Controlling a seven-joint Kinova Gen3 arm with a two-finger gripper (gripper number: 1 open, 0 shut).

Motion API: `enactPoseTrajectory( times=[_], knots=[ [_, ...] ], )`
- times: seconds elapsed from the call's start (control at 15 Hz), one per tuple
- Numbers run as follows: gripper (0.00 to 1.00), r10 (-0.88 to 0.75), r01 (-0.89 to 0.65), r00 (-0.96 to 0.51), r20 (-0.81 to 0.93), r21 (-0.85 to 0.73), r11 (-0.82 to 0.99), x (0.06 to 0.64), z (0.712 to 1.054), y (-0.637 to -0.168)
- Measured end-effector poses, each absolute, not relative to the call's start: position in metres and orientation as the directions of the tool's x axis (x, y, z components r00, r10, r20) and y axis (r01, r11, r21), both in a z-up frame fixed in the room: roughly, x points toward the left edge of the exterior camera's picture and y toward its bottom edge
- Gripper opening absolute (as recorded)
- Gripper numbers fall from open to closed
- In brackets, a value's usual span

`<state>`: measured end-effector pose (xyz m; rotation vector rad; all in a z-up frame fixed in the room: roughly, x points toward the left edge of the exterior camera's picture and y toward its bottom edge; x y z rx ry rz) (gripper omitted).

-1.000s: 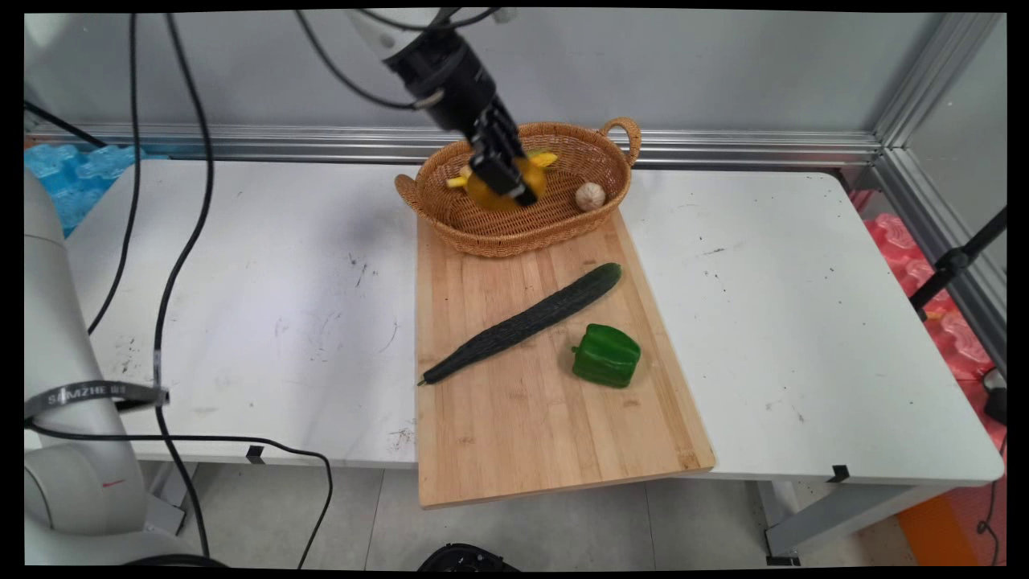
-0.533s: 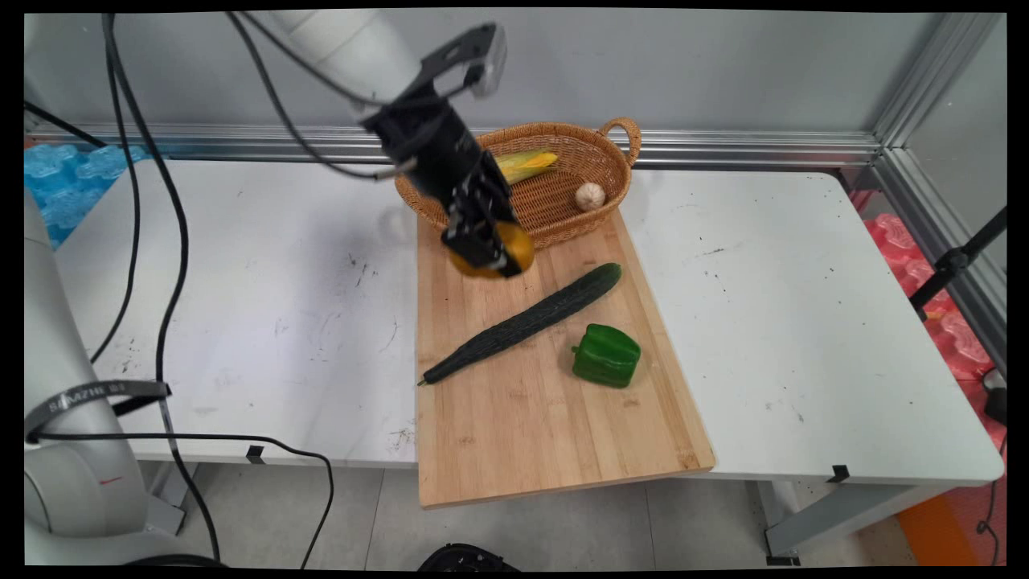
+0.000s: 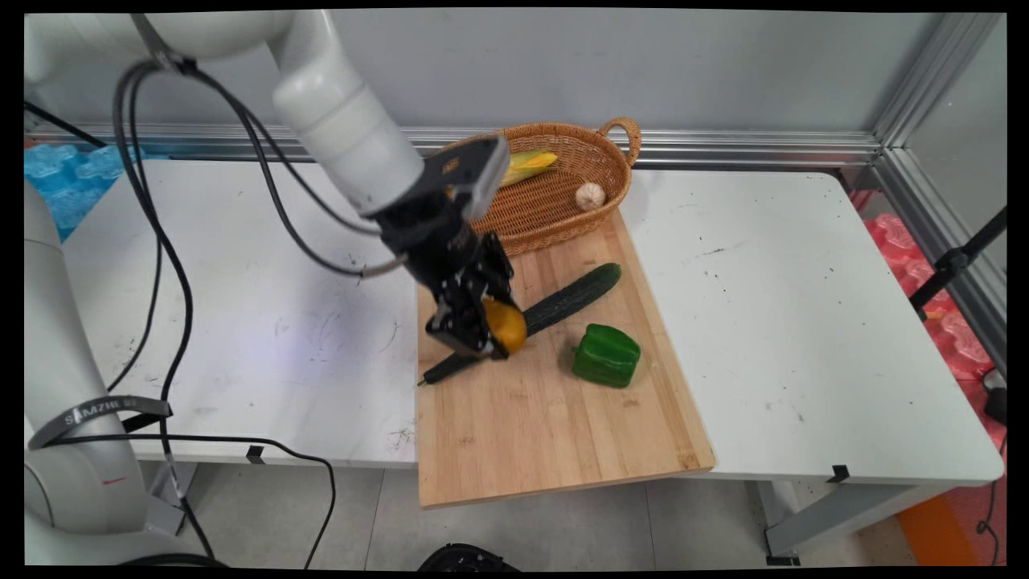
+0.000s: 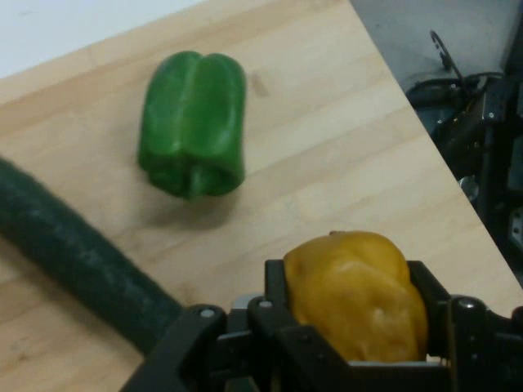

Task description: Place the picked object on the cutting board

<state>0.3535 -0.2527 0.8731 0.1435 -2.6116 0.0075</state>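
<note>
White table point(image 3: 804, 322), grey wall point(image 3: 723, 64), aluminium frame rail point(image 3: 764, 149), tiled floor point(image 3: 563, 523)

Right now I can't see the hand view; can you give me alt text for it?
The hand grips a yellow-orange fruit above a wooden cutting board. A green bell pepper lies on the board beyond it, and a dark cucumber crosses the left side.

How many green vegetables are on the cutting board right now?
2. The cucumber lies diagonally across the cutting board, partly behind the gripper. The green pepper sits just to its right. Nothing else green shows there.
</note>
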Motion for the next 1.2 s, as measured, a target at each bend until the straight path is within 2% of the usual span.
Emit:
enactPoseTrajectory(
  times=[0.47, 0.87, 0.93, 1.2],
  knots=[
    [0.0, -0.023, -0.024, -0.869, 0.494, 0.005, 1.0, 0.334, 0.811, -0.243],
    [0.0, -0.008, -0.011, -0.868, 0.496, -0.004, 1.0, 0.329, 0.777, -0.247],
    [1.0, -0.006, -0.01, -0.866, 0.499, -0.005, 1.0, 0.329, 0.774, -0.247],
    [1.0, 0.001, -0.007, -0.856, 0.516, -0.015, 1.0, 0.329, 0.773, -0.25]
  ],
)
